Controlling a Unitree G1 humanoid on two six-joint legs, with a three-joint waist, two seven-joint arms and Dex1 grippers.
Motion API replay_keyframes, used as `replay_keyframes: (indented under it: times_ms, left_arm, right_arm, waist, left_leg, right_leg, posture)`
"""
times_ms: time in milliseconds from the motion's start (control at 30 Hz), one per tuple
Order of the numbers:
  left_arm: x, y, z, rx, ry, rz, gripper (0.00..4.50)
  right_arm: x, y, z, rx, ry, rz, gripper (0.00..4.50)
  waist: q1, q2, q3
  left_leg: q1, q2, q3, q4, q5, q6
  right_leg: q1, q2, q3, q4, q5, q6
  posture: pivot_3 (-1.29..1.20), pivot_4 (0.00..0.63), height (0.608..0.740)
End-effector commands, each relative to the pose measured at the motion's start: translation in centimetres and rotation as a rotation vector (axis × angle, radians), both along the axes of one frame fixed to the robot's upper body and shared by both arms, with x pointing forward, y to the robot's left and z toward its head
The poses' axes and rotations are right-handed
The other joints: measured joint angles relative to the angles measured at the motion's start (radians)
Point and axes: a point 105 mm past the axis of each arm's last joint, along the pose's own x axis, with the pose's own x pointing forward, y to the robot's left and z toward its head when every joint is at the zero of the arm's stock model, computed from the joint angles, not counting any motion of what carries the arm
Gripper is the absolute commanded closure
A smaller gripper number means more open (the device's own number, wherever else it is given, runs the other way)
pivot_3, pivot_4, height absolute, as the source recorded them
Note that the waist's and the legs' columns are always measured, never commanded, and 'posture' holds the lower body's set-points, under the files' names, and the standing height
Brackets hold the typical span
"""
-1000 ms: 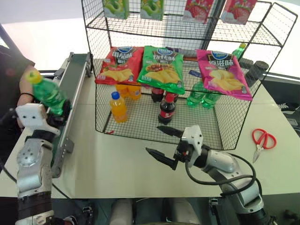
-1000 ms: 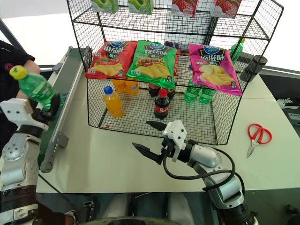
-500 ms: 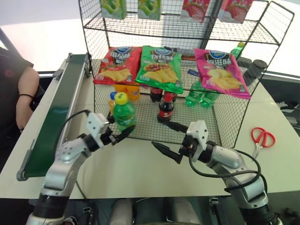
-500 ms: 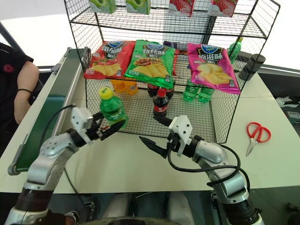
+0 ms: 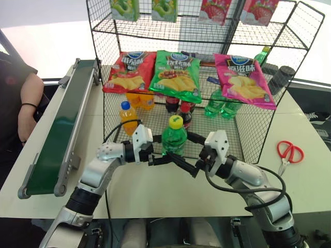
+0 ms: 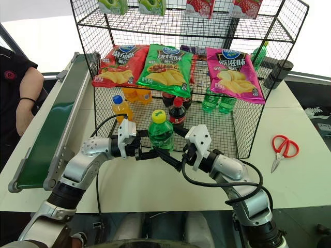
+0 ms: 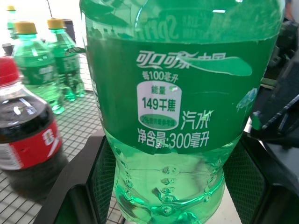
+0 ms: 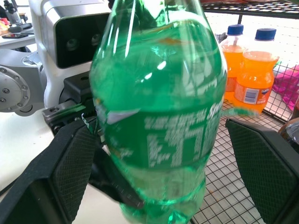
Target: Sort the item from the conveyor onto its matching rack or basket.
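Note:
The item, a clear-green bottle (image 5: pixel 174 138) with a yellow cap, stands upright in the air in front of the rack's basket. My left gripper (image 5: pixel 164 155) is shut on its lower part, its pads (image 7: pixel 100 182) pressed to both sides. My right gripper (image 5: pixel 182 146) is open, with one finger on each side of the bottle; its pads (image 8: pixel 74 172) stand apart from the bottle (image 8: pixel 159 116). The conveyor (image 5: pixel 57 129) runs along the table's left side, bare. The black wire rack (image 5: pixel 103 57) stands behind.
The basket holds an orange bottle (image 5: pixel 128 118), a cola bottle (image 5: pixel 185 111) and green bottles (image 5: pixel 222 107). Chip bags (image 5: pixel 176 75) hang above them. Red scissors (image 5: pixel 289 152) lie on the right. A person's arm (image 5: pixel 28 111) rests left of the conveyor.
My left gripper has carried the bottle from above the conveyor rightward and down to the middle, in between my right gripper's open fingers. The right arm has stayed put.

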Motion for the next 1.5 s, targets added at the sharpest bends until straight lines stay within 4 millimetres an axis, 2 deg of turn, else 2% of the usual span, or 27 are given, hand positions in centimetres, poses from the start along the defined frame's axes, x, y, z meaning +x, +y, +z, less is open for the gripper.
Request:
replay_keyframes:
  times_ms: [33,333,433,467,500,633,733,767,800,1000,1167,1367,1500]
  left_arm:
    - [-0.2,-0.6,1.5,-0.023,-0.088,-0.047,1.72]
    - [-0.4,-0.7,0.7,0.001,-0.129,-0.069,1.72]
    - [-0.3,-0.6,0.6,0.002,-0.134,-0.063,1.73]
    - [-0.3,-0.6,0.6,-0.001,-0.134,-0.060,1.73]
    - [-0.2,-0.6,0.6,-0.002,-0.135,-0.057,1.73]
    - [-0.2,-0.6,0.5,-0.006,-0.118,-0.061,1.73]
    - [-0.1,-0.6,0.4,-0.005,-0.107,-0.050,0.30]
    - [0.0,-0.3,0.1,0.005,-0.100,-0.033,0.02]
    - [0.2,-0.1,-0.2,0.015,-0.093,-0.017,0.02]
    - [0.7,2.0,-1.5,0.058,-0.067,0.074,0.02]
    - [0.6,3.3,-1.5,0.048,-0.066,0.145,0.02]
    - [0.2,3.2,-0.4,-0.006,-0.063,0.180,0.02]
    - [-0.4,3.0,-0.3,-0.017,-0.059,0.180,0.02]
  right_arm:
    - [-0.4,0.2,1.5,0.026,-0.060,0.004,0.00]
    - [-0.4,0.1,1.5,0.044,-0.047,0.008,0.00]
    - [-0.5,0.2,1.5,0.049,-0.038,0.019,0.87]
    - [-0.5,0.2,1.5,0.049,-0.037,0.021,1.33]
    - [-0.5,0.2,1.5,0.050,-0.037,0.023,1.49]
    - [-0.4,0.1,1.6,0.044,-0.044,0.016,1.50]
    - [-0.3,0.0,1.7,0.049,-0.050,0.004,1.50]
    - [0.0,-0.3,1.9,0.053,-0.060,-0.017,1.50]
    - [0.2,-0.6,2.1,0.057,-0.071,-0.040,1.50]
    - [1.8,-3.2,1.8,0.027,-0.104,-0.220,1.50]
    - [2.7,-6.8,-0.2,-0.014,-0.091,-0.437,1.50]
    - [4.5,-10.6,-2.6,-0.051,-0.100,-0.693,1.50]
    - [6.3,-13.0,-3.3,-0.027,-0.100,-0.846,1.50]
  waist:
    - [0.000,0.000,0.000]
    - [0.000,0.000,0.000]
    - [0.000,0.000,0.000]
    - [0.000,0.000,0.000]
    - [0.000,0.000,0.000]
    - [0.000,0.000,0.000]
    - [0.000,0.000,0.000]
    - [0.000,0.000,0.000]
    - [0.000,0.000,0.000]
    - [0.000,0.000,0.000]
    - [0.001,0.000,0.000]
    - [-0.001,0.002,0.000]
    - [-0.003,0.003,0.000]
  left_leg:
    - [0.000,0.000,0.000,0.000,0.000,0.000]
    - [0.000,0.001,0.000,0.000,0.000,0.000]
    - [0.000,0.001,0.000,0.001,0.000,0.000]
    - [0.000,0.001,0.000,0.001,0.000,0.000]
    - [0.000,0.001,0.000,0.001,0.000,0.000]
    - [0.000,0.001,0.000,0.001,0.000,0.000]
    - [0.000,0.002,0.000,0.001,0.000,0.000]
    - [0.000,0.002,0.000,0.001,0.000,0.000]
    - [0.000,0.002,0.000,0.001,0.000,0.000]
    - [0.000,0.002,0.000,0.001,0.000,0.000]
    - [0.000,0.002,-0.001,0.001,0.000,0.000]
    - [0.001,0.002,0.000,0.002,0.000,0.000]
    - [0.001,0.003,0.000,0.002,0.000,0.000]
  right_leg:
    - [0.000,0.000,0.000,0.000,0.000,0.000]
    - [0.000,0.001,0.001,0.000,0.000,0.000]
    - [0.000,0.001,0.001,0.000,0.000,0.000]
    - [0.000,0.002,0.001,0.000,0.000,0.000]
    - [0.000,0.002,0.001,0.000,0.000,0.000]
    - [0.000,0.002,0.001,0.000,0.000,0.000]
    - [0.000,0.002,0.001,0.000,0.000,0.000]
    - [0.000,0.002,0.001,0.000,0.000,0.000]
    - [0.000,0.002,0.001,0.000,0.000,0.000]
    - [0.000,0.002,0.001,0.001,0.000,0.000]
    - [0.001,0.002,0.001,0.000,0.000,0.000]
    - [0.001,0.002,0.002,0.001,0.000,0.000]
    - [0.000,0.003,0.002,0.002,0.000,0.000]
  posture:
    - [0.00,0.150,0.740]
    - [0.00,0.150,0.740]
    - [0.00,0.150,0.740]
    - [0.00,0.150,0.740]
    - [0.00,0.150,0.740]
    - [0.00,0.150,0.740]
    - [0.00,0.150,0.740]
    - [0.00,0.150,0.740]
    - [0.00,0.150,0.740]
    - [0.00,0.150,0.740]
    - [0.00,0.150,0.740]
    - [0.00,0.150,0.740]
    - [0.00,0.150,0.740]
